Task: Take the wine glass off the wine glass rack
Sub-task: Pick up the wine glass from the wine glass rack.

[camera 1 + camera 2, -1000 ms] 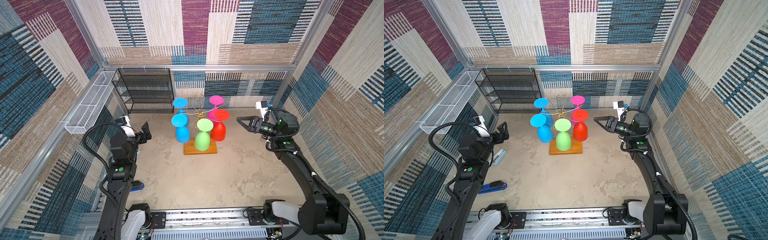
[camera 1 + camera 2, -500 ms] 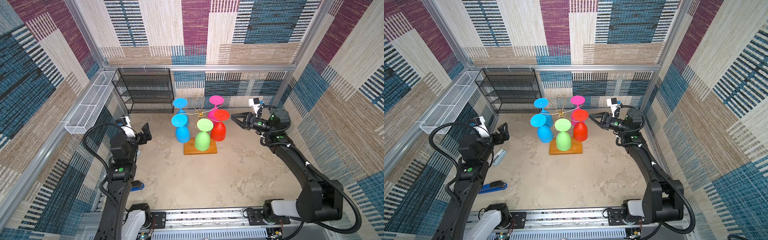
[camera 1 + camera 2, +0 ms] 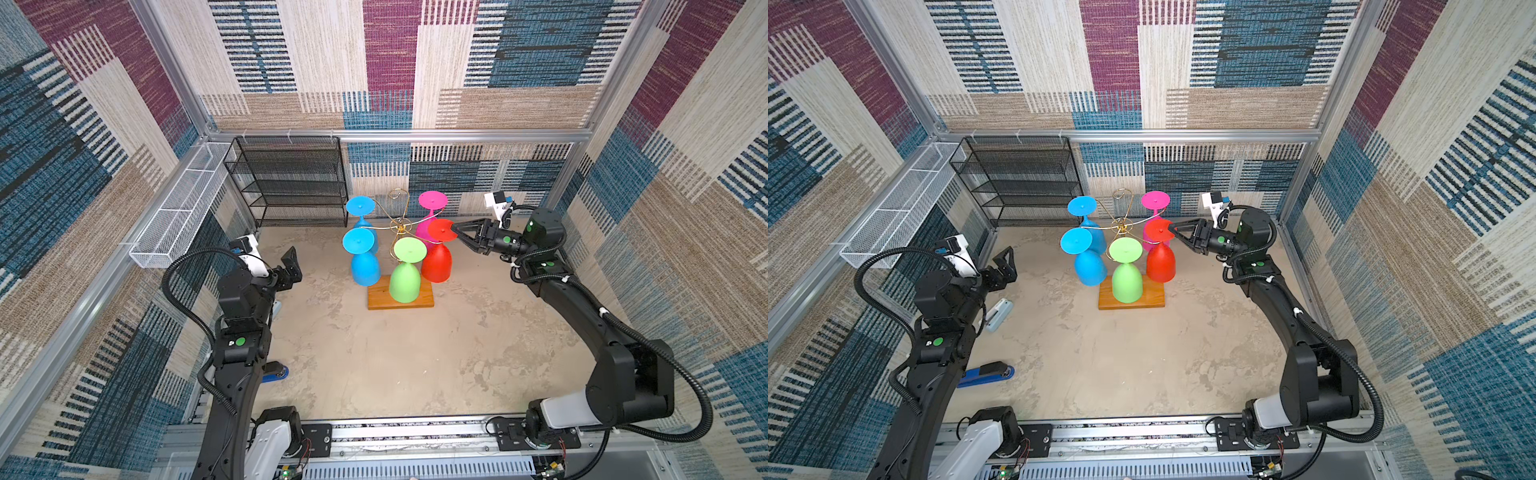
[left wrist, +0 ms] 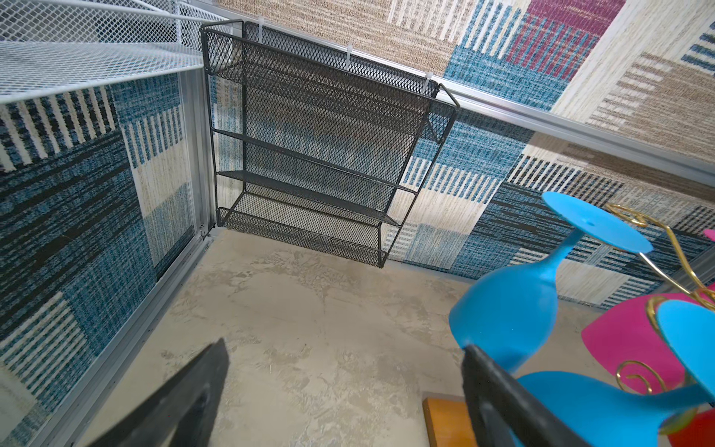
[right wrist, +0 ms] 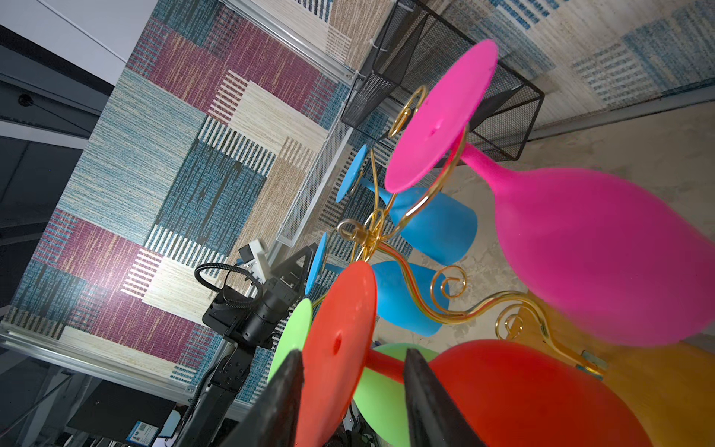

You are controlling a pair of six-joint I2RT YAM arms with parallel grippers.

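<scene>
- The rack [image 3: 380, 297] stands upright mid-floor near the back wall, between the two arms. The long side of its wooden base runs across both top views.
- Five glasses hang on it, each with foot up, mouth down and long axis vertical: front blue glass [image 3: 365, 269], rear blue glass [image 3: 360, 205], pink glass [image 3: 432, 200], green glass [image 3: 404, 282] and red glass [image 3: 436, 261].
- The red glass hangs on the side of the rack nearest the right gripper [image 3: 459, 235], just beside the green glass.
- The right gripper lies level, pointing at the rack, with its jaws partway apart around the rim of the red foot.
- In the right wrist view one finger [image 5: 282, 391] sits outside the disc. The other is on the stem side, with a clear gap to the disc, so nothing is clamped.
- The left gripper [image 3: 293, 264] has its jaws wide and empty, well apart from the rack.
- One black shelf [image 3: 291, 183] stands against the back wall.
- One white basket [image 3: 183, 208] hangs on the left wall.
- One stapler [image 3: 984, 374] lies by the left arm.
</scene>
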